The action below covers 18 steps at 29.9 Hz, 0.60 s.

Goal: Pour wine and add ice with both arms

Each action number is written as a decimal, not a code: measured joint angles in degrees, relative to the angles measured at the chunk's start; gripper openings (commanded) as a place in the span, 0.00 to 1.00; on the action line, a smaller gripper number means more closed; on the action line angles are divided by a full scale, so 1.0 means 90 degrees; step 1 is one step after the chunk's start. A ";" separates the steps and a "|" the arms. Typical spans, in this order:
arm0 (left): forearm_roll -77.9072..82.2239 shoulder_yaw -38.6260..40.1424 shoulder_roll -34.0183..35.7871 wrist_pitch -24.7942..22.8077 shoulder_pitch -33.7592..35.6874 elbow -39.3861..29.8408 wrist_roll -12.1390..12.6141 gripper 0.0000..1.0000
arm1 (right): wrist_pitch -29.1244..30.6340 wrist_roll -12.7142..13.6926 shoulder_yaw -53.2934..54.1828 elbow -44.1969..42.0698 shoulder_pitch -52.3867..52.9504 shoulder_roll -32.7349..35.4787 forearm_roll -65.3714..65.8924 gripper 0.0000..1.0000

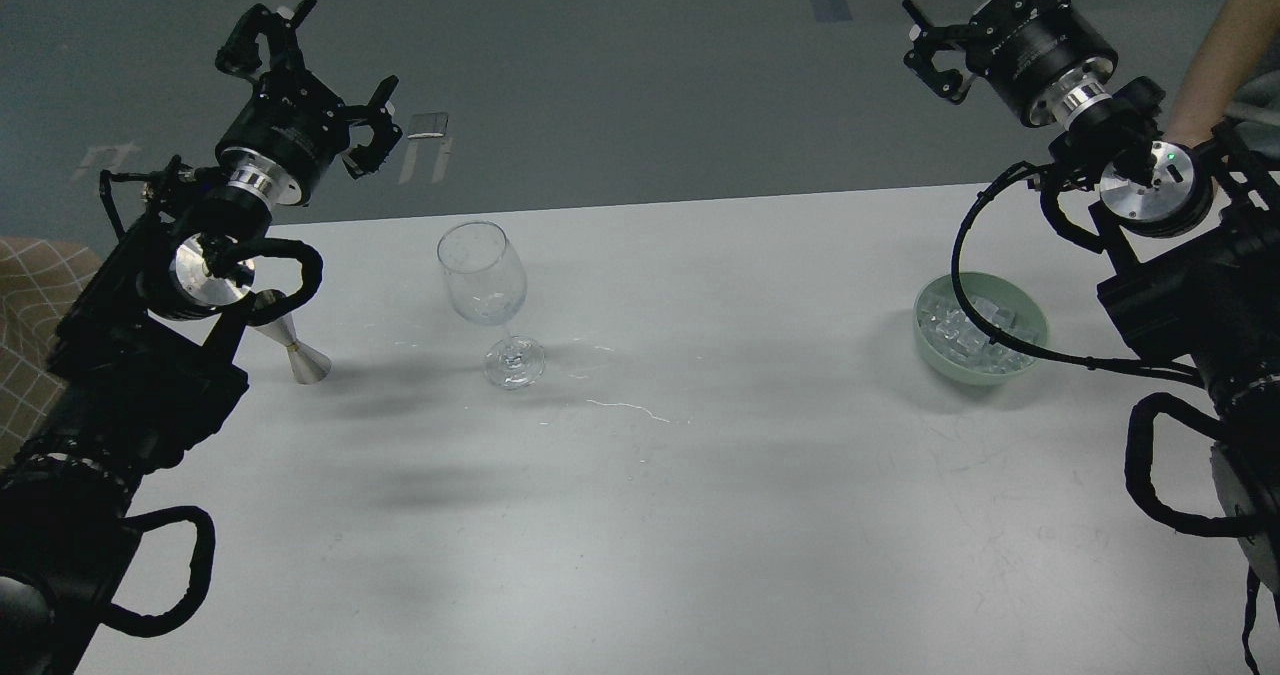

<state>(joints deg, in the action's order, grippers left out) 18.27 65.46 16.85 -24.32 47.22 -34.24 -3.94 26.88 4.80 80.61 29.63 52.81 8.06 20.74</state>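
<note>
Both grippers raised and empty; nothing poured, no ice added.

The left gripper (310,75) has its fingers spread apart on nothing, hanging beyond the far edge of the table (700,515); the right gripper (975,30) is likewise splayed and empty, high at the far right. Below the left arm stands a small metal jigger (298,350), partly hidden by the wrist, so I cannot tell its contents. Beside it the wine glass (485,290) stands upright and looks empty. The ice (975,330) sits heaped in the pale green bowl (935,355), well apart from the glass. Judging by this, both pouring and icing remain undone. A person's arm (1225,65) shows at the far right.
</note>
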 measured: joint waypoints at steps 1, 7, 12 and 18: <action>-0.0001 0.0000 0.0012 -0.0010 0.0000 -0.0002 0.0000 0.98 | 0.0000 -0.0002 -0.0001 0.0000 0.0000 0.0000 0.0000 1.00; -0.0001 -0.0015 0.0064 0.0011 -0.0010 -0.0004 0.0000 0.98 | 0.0000 -0.0005 0.0003 0.0000 0.0000 -0.0066 -0.0009 1.00; 0.0007 -0.0015 0.0167 0.0037 0.0085 0.0062 0.0000 0.98 | 0.0000 -0.0006 0.0010 0.0000 0.0000 -0.0082 -0.0009 1.00; 0.0072 -0.0015 0.0223 -0.0095 0.0141 0.0121 0.0001 0.98 | -0.0002 -0.0006 -0.0003 -0.0025 0.0057 -0.0045 0.0002 1.00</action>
<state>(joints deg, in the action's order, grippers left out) 18.92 65.33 18.85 -25.18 48.49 -33.15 -3.93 26.86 4.74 80.57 29.40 53.32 7.65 20.76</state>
